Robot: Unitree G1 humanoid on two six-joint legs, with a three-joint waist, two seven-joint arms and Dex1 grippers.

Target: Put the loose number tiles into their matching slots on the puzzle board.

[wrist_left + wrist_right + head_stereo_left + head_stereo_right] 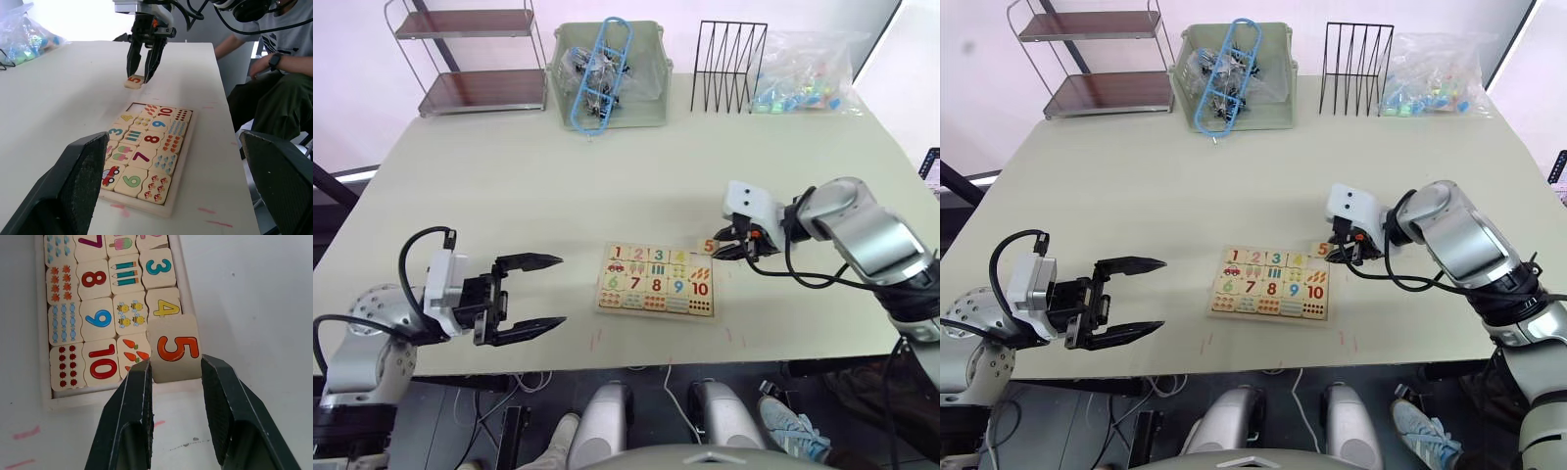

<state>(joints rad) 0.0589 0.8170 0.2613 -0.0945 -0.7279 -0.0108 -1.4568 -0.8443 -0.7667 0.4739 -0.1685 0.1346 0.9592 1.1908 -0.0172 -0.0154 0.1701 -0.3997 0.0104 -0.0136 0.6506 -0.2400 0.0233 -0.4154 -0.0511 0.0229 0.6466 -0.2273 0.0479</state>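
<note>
Right gripper [176, 369] has its 2 black fingers around the number 5 tile [175, 349], one finger at each side edge of the tile, jaws closed on the tile, holding it. In the left wrist view the tile [134, 81] is held in the air a little above the table [509, 196] just past the far corner of the puzzle board [657, 280], with the fingers coming down on it from above. Tile hangs at the board's top right corner, next to the 4, overlapping the rim and turned a little off square to the row; digit reads the same way up as the board's digits. Board is a flat rectangle, long axis running left to right across the table, near the front edge, digits 1 to 4 in the top row and 6 to 10 below, picture tiles between. Right arm reaches in from the right, forearm roughly level, wrist bent inward toward the board. Left gripper [530, 292] hovers wide open and holding nothing, fingers pointing right toward the board, well apart from it, above the front left part of the table. Open table surface lies all around the board; a green bin [607, 73], a wire rack [728, 67], a shelf [470, 54] and a plastic bag [808, 73] stand along the far edge, well apart.
</note>
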